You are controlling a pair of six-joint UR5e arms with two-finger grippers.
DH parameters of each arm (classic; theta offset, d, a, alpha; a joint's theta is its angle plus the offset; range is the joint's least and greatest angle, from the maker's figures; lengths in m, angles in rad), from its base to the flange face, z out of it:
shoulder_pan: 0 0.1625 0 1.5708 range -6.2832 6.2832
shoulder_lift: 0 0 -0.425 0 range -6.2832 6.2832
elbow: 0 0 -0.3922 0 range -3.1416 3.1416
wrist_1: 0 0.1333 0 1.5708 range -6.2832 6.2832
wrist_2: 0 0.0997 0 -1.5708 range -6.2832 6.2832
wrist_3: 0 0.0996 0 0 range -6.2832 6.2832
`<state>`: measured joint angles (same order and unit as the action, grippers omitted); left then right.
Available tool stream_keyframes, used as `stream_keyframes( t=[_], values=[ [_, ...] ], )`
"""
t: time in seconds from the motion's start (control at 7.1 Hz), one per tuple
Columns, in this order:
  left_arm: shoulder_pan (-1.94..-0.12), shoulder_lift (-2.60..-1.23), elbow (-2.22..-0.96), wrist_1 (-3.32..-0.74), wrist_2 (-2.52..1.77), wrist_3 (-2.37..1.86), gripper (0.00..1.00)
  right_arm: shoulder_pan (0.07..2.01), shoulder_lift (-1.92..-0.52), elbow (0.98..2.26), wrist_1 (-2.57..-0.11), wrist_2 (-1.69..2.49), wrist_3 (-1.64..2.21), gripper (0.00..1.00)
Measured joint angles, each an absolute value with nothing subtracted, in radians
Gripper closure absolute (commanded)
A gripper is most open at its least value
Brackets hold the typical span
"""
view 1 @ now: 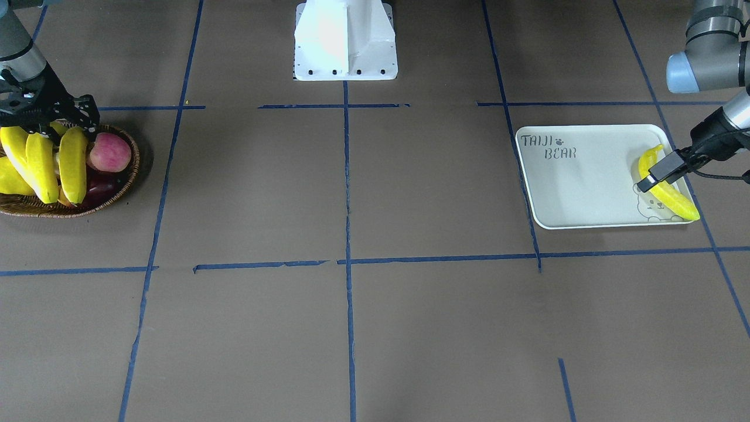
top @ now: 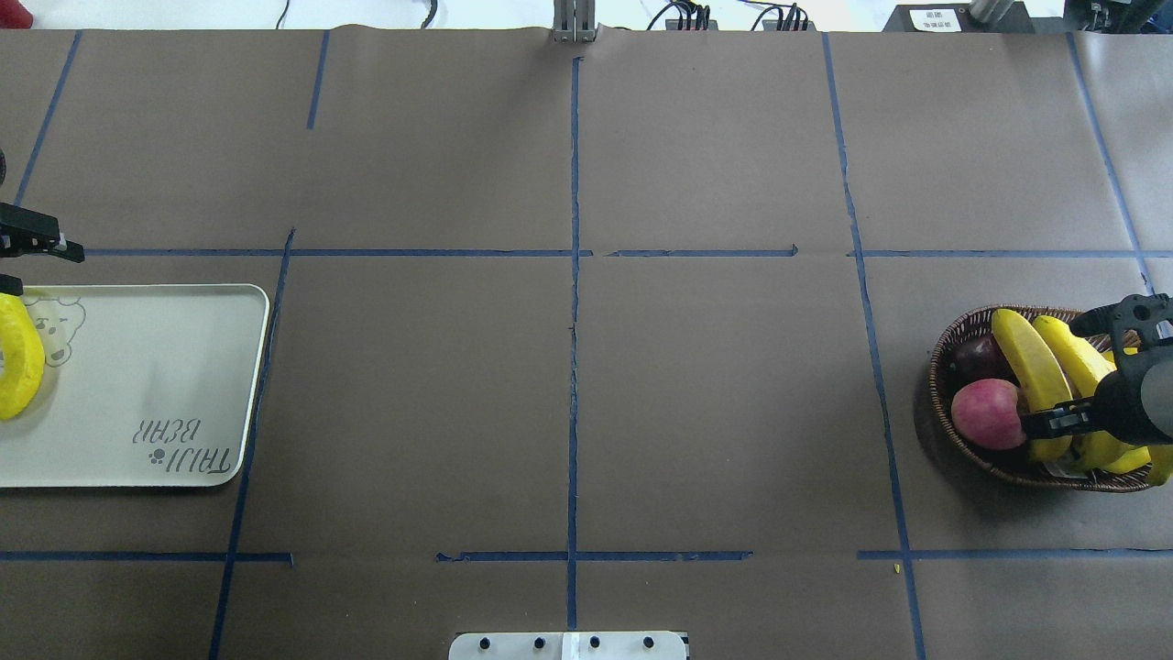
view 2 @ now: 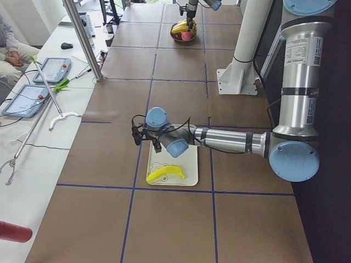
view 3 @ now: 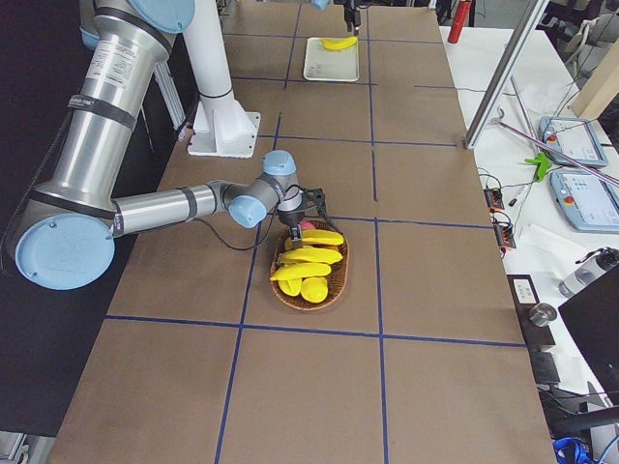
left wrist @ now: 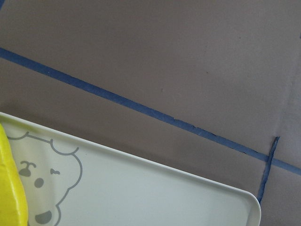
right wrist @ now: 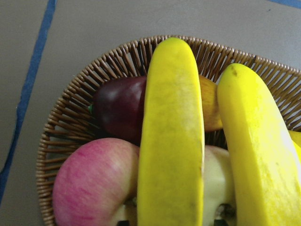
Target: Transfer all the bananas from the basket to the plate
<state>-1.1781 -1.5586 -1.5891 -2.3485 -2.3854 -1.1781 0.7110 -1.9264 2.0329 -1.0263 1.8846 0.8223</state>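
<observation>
My left pincer (view 2: pixel 146 141) is cut off at the overhead view's edge, and its own camera shows none of its fingers. From the side its jaws look spread and grasp nothing, hanging high and to one side of the one banana (view 1: pixel 674 202) on the bear-face end of the plate (view 1: pixel 580 187), on my left. On my right, my right pincer (top: pixel 1054 376) is down in the basket (top: pixel 937 394), jaws wide apart astride a banana (right wrist: pixel 171 141); whether the pads touch it I cannot tell. A second banana (right wrist: pixel 256 150) lies just beside it, and a third banana (view 1: pixel 14 155) is cut off at the front view's edge. A pink apple (right wrist: pixel 94 183) and a dark fruit (right wrist: pixel 120 108) crowd the basket's left side. Basket and plate sit well apart at opposite ends of the bench (view 1: pixel 439 193).
</observation>
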Motion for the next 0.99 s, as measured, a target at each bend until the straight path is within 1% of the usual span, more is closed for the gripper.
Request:
stream_keyframes(
  t=[0.14,0.28,0.42,0.7,0.99],
  values=[
    [-1.178,-1.558,-1.591,-2.349,-2.385,-1.178,0.00,0.712,-1.921,2.027,-1.026,1.886,0.823,0.75],
    [-1.178,-1.557,-1.593,-2.349,-2.385,-1.178,0.00,0.713,-1.919,2.025,-1.025,1.889,0.823,0.82],
    [-1.178,-1.556,-1.595,-2.349,-2.386,-1.178,0.00,0.714,-1.918,2.027,-1.025,1.893,0.824,0.87],
    [-1.178,-1.554,-1.599,-2.349,-2.387,-1.179,0.00,0.722,-1.918,2.063,-1.025,1.916,0.824,0.90],
    [-1.178,-1.554,-1.606,-2.355,-2.387,-1.180,0.00,0.786,-1.917,2.125,-1.027,2.015,0.825,0.90]
  ],
)
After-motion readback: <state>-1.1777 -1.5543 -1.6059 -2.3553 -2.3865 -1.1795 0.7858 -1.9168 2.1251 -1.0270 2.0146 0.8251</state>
